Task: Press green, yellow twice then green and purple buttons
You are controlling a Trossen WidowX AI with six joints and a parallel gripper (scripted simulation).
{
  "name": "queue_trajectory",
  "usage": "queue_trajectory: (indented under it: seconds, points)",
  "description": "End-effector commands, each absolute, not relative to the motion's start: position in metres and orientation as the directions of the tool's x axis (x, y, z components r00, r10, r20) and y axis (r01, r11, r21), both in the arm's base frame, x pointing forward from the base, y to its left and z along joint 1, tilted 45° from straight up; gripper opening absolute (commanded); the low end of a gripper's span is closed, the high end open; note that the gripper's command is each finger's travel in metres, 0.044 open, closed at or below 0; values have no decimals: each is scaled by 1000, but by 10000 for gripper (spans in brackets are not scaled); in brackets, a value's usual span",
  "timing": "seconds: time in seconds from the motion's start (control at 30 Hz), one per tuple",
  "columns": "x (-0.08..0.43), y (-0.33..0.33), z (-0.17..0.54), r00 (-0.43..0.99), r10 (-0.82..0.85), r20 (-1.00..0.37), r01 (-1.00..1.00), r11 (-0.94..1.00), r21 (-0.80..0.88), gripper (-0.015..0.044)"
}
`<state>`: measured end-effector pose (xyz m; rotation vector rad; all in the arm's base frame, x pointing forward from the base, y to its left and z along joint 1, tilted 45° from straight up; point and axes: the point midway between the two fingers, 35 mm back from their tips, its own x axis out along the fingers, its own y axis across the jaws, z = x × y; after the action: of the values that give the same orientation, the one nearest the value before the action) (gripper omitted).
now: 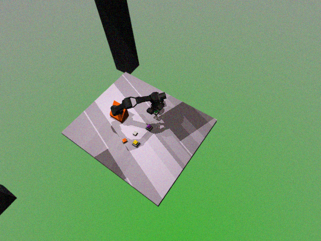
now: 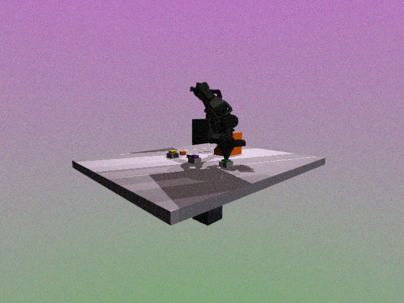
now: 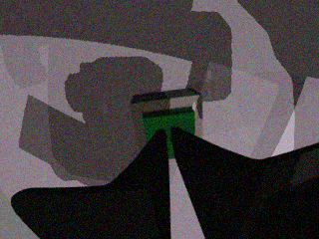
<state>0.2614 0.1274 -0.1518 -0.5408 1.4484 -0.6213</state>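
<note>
The green button [image 1: 156,112] [image 2: 226,160] [image 3: 169,119] sits on a grey base under my gripper. My gripper [image 2: 226,158] [image 3: 167,134] points down, shut and empty, with its fingertips at the top of the green button; whether they touch it is hard to tell. The purple button [image 1: 148,126] [image 2: 195,156] stands on its base, apart from the gripper. The yellow button [image 1: 135,142] [image 2: 172,151] stands on its base farther off. Neither of these two shows in the wrist view.
A small orange block [image 1: 124,140] [image 2: 182,152] lies near the yellow button. A small pale block [image 1: 135,133] lies between the yellow and purple buttons. A large orange wedge [image 1: 121,117] stands by the arm's base. Shadows cross the table [image 1: 165,187] [image 2: 130,192].
</note>
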Motion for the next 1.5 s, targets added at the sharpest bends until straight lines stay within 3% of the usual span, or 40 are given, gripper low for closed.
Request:
queue_trajectory:
  seconds: [0.0, 0.47, 1.1, 1.47]
  points:
    - [259, 124, -153, 15, -686, -727, 52, 727, -685, 20]
    - [259, 124, -153, 15, -686, -727, 52, 727, -685, 20]
    - [257, 190, -84, 14, -683, -730, 51, 730, -682, 20]
    - [301, 80, 22, 14, -688, -725, 50, 725, -687, 20]
